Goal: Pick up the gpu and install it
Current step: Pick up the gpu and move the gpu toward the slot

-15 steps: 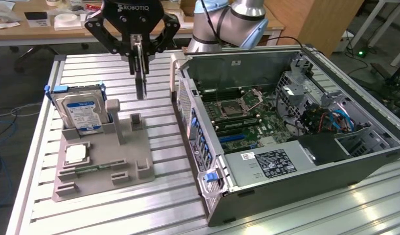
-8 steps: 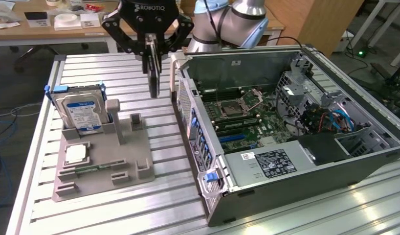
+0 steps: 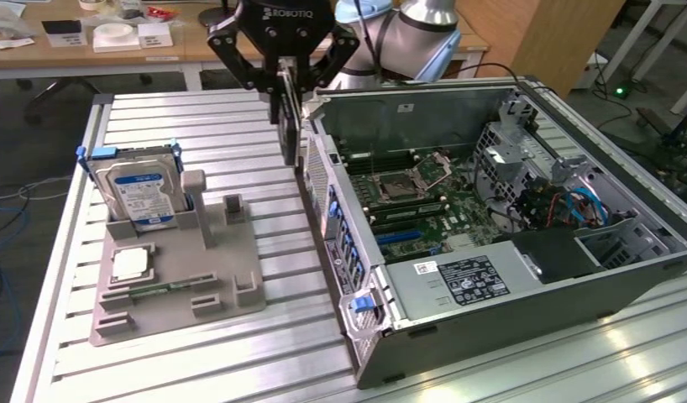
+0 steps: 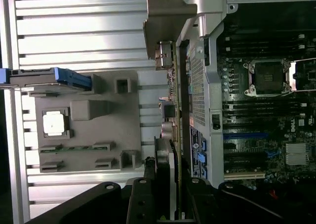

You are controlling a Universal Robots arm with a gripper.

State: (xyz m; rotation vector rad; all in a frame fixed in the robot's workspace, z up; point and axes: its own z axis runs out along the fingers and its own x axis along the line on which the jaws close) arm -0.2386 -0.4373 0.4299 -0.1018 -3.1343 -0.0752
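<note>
While nothing is installed yet, gripper (image 3: 285, 77): pinching the gpu (image 3: 287, 126) by its top edge.
Gpu: straight below the gripper, upright, just outside the computer case (image 3: 523, 315) wall.
Done: picked up.
Left: not yet in the case.

Matt dark gpu (image 3: 289, 126) with dull metal bracket (image 4: 168, 21), ribbed shiny metal table (image 3: 209, 361), matt grey plastic tray (image 3: 198, 277).

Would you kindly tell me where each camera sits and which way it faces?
Exterior view: off the arm, raised, looking down across the table at the open computer case; the arm and hand show, gripping the gpu.
Wrist view: on the wrist, looking down along the gpu; dark hand parts show.
Shared: gpu, fixture, hard drive, computer case.
</note>
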